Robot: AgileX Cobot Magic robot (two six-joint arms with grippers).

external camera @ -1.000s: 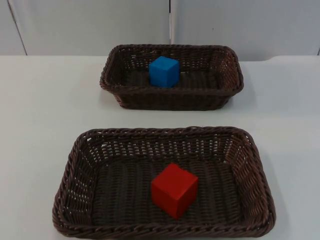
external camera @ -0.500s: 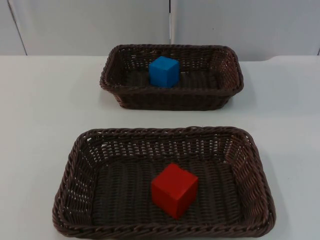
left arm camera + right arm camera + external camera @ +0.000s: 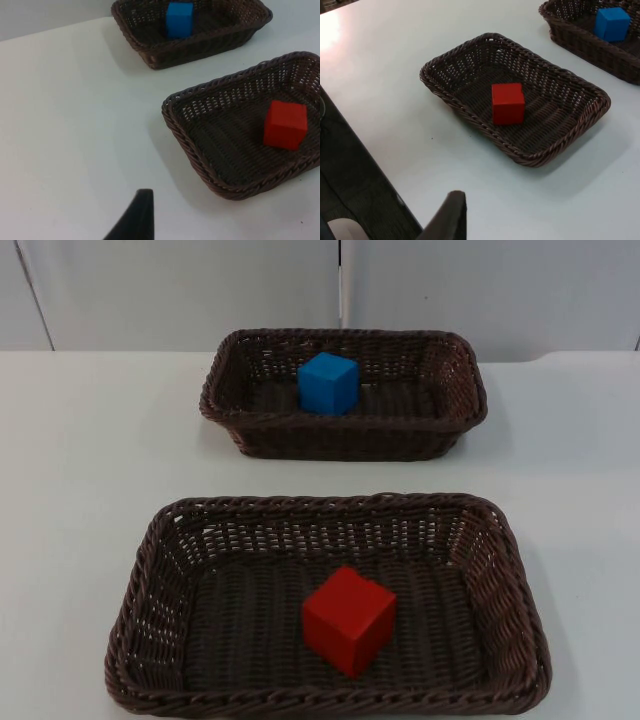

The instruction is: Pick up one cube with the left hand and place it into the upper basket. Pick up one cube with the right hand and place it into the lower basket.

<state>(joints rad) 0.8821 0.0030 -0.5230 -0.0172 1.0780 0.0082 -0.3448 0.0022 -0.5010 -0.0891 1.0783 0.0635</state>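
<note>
the blue cube [image 3: 328, 382] is seen in the upper basket [image 3: 343, 441], the red cube [image 3: 349, 620] in the lower basket [image 3: 330, 702]. both claws are kept well back above the bench [image 3: 90, 460]; whether they are apart or together cannot be told.

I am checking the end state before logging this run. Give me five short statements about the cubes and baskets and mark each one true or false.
1. The blue cube sits inside the upper basket. True.
2. The red cube lies on the white table beside the lower basket. False: it rests on the lower basket's floor.
3. The two baskets touch each other. False: a strip of bare table separates them.
4. Each basket holds exactly one cube. True.
5. The left gripper is clamped on the red cube. False: only a black fingertip shows, over bare table, well apart from that cube.
</note>
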